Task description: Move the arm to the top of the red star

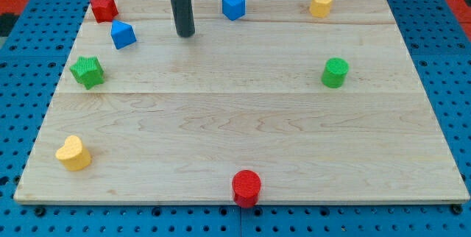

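The red star [104, 6] lies at the top left corner of the wooden board [243, 112]. My tip [185, 34] rests on the board to the right of the star and a little lower, well apart from it. A blue triangular block lies between them, well left of my tip and below the star.
A green star [87, 71] is at the left. A yellow heart [73, 153] is at the bottom left. A red cylinder [246, 188] is at the bottom edge. A green cylinder [335, 72] is at the right. A blue block [233, 6] and a yellow block [321, 4] are at the top.
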You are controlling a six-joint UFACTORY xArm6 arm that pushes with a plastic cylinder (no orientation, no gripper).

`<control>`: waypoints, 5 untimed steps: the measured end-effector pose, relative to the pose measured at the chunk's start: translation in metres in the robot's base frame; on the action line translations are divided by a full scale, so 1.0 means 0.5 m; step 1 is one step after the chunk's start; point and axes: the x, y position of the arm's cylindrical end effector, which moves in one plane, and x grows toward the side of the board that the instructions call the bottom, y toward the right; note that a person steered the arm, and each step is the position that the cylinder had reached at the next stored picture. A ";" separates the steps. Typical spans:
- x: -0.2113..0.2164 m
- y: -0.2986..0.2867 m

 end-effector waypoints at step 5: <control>-0.134 -0.367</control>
